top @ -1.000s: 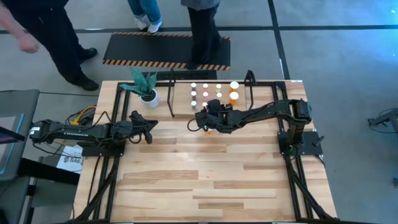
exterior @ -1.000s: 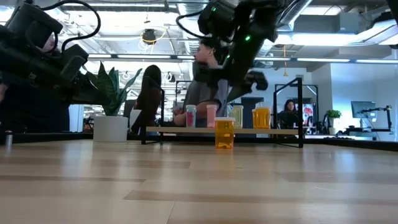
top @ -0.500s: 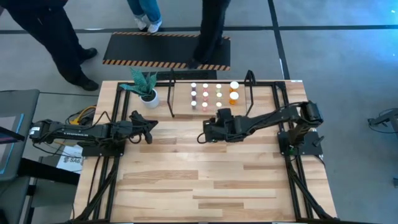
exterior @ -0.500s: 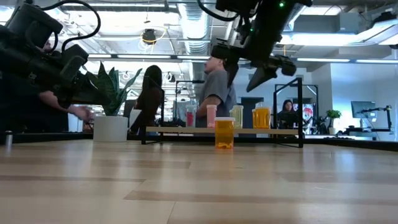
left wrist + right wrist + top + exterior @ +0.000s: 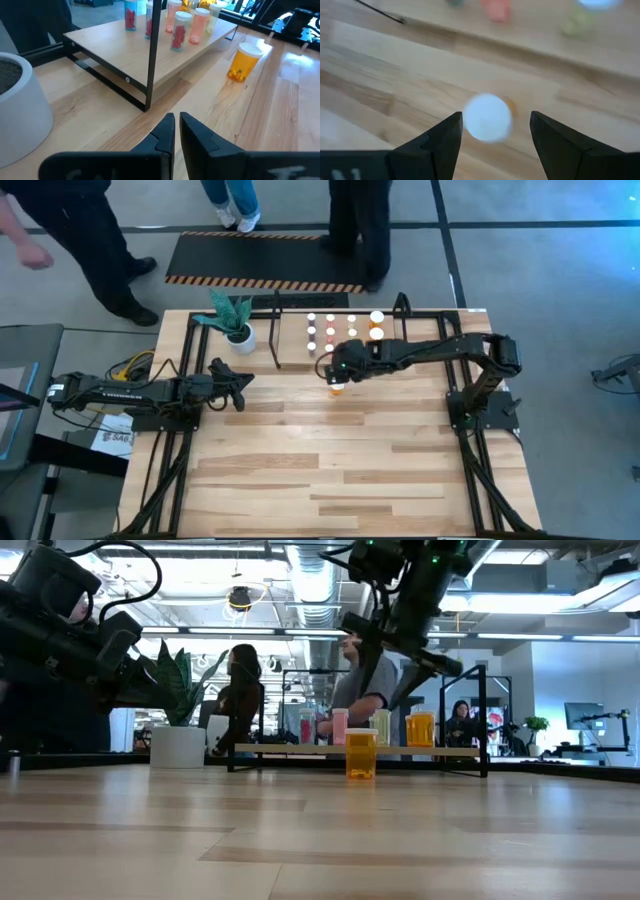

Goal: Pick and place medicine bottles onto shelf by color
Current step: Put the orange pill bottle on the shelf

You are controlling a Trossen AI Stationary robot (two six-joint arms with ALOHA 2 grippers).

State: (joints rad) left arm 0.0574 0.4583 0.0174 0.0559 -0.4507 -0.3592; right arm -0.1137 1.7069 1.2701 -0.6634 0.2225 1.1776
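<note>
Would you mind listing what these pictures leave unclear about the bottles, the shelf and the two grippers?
- Right wrist view: the bottles on the shelf are smeared colour patches; the white cap between the open right gripper hides the bottle body.
- High view: the right gripper covers most of the orange bottle.
- Low view: shelf bottles overlap; count unclear.
- Left wrist view: the post and top edge cut off several shelf bottles; left gripper shut, empty.

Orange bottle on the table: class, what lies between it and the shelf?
Only bare wood separates the orange bottle from the shelf, seen in the left wrist view.
</note>
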